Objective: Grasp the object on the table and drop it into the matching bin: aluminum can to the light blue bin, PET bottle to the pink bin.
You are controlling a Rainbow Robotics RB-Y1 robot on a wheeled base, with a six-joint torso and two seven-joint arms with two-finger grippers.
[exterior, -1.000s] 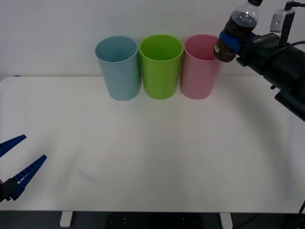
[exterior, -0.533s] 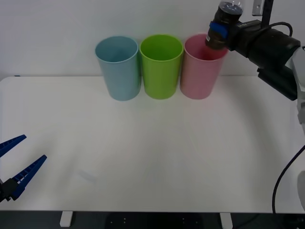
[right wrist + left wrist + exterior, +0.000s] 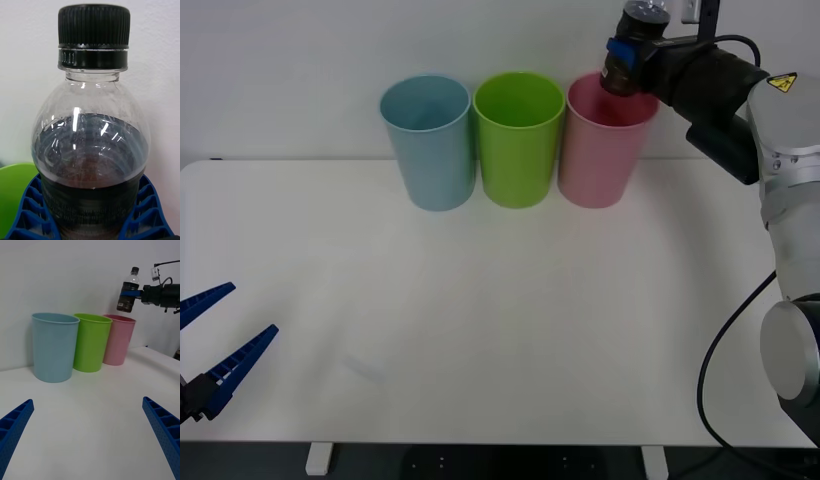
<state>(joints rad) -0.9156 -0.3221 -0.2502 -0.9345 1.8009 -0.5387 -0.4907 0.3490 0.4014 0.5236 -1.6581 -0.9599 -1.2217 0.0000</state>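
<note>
My right gripper [image 3: 627, 62] clamped the clear PET bottle [image 3: 627, 60], ribbed black cap up, above the smooth pink bin [image 3: 600, 150] | left gripper [image 3: 215, 335] spread open over the white table [image 3: 510, 320]

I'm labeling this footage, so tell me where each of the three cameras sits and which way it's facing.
Front: above the arms, looking down over the table at three bins; both arms show.
Right wrist: behind the right gripper, facing the wall past the PET bottle it clamps.
Left wrist: low over the table, facing the bins; left gripper open.
Shared: bottle above the pink bin.
</note>
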